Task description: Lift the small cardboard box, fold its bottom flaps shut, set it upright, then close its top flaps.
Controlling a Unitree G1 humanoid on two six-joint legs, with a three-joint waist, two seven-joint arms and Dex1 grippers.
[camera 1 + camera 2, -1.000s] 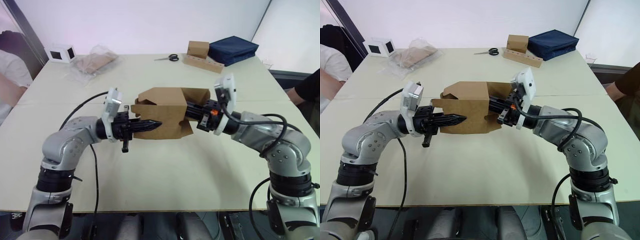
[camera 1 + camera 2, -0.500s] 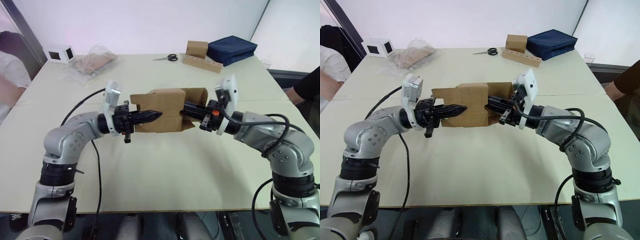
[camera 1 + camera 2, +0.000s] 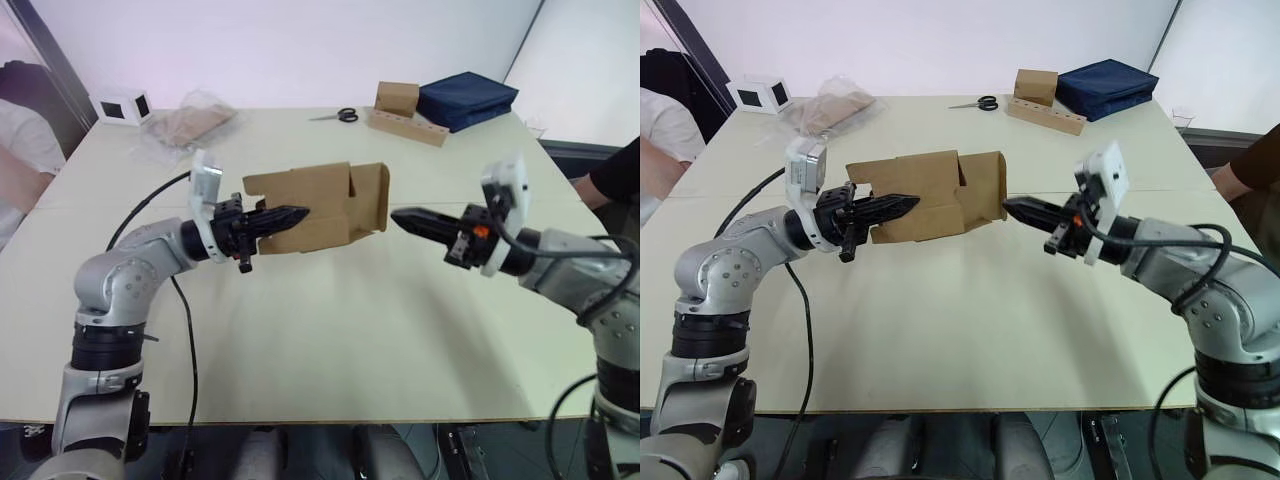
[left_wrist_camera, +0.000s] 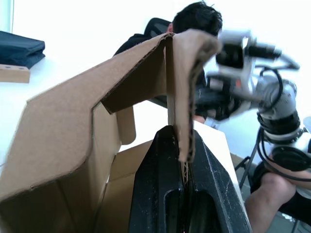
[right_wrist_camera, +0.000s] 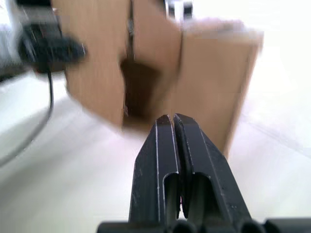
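The small cardboard box hangs on its side above the table, its open end with loose flaps turned toward my right arm. My left gripper is shut on the box's near wall; in the left wrist view the cardboard edge is pinched between its two black fingers. My right gripper is shut and empty. It hovers a short gap to the right of the box, pointing at the open end. In the right wrist view the box lies just beyond its tips.
Along the table's far edge stand a white cube with dark windows, a plastic bag, scissors, a tan carton on a holed wooden bar and a navy bag. People sit at both sides.
My right gripper has pulled out of the box and back to the right. My left gripper now holds the box alone and has carried it slightly left and up.
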